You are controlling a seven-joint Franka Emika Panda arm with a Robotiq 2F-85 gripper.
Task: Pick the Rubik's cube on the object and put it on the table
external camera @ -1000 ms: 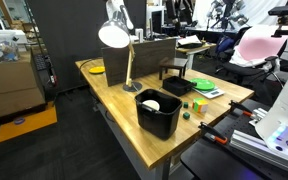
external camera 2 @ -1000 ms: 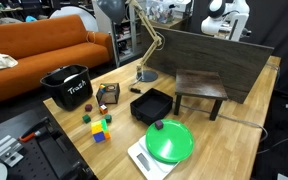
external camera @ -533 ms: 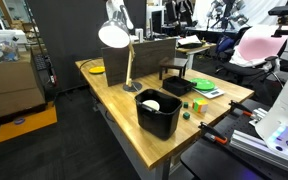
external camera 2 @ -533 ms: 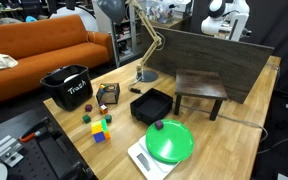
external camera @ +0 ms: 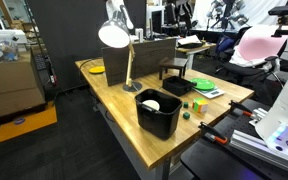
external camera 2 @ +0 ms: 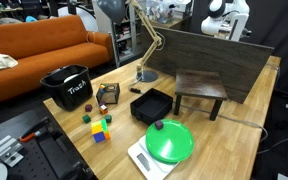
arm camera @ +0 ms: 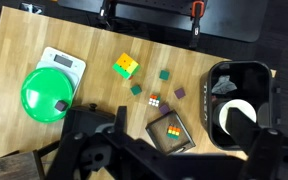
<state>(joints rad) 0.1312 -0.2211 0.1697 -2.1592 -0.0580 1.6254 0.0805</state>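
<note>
In the wrist view a small Rubik's cube (arm camera: 172, 131) with orange, yellow and green faces sits on the low black frame-like object (arm camera: 156, 118) on the light wood table (arm camera: 14, 40). My gripper (arm camera: 181, 126) is open and empty, high above the table. Its dark fingers stand wide apart on either side of the object. The object also shows in an exterior view (external camera 2: 108, 95), next to the black bin. The gripper shows at the top of an exterior view.
A deep black bin (arm camera: 239, 75) holding a white item is right of the object. A larger yellow-green cube (arm camera: 125, 66), a tiny Rubik's cube (arm camera: 154, 100) and small blocks lie nearby. A green disc (arm camera: 46, 95) rests on a scale. A black tray (external camera 2: 152, 105), lamp (external camera 2: 144, 40) and stool (external camera 2: 200, 88) stand further off.
</note>
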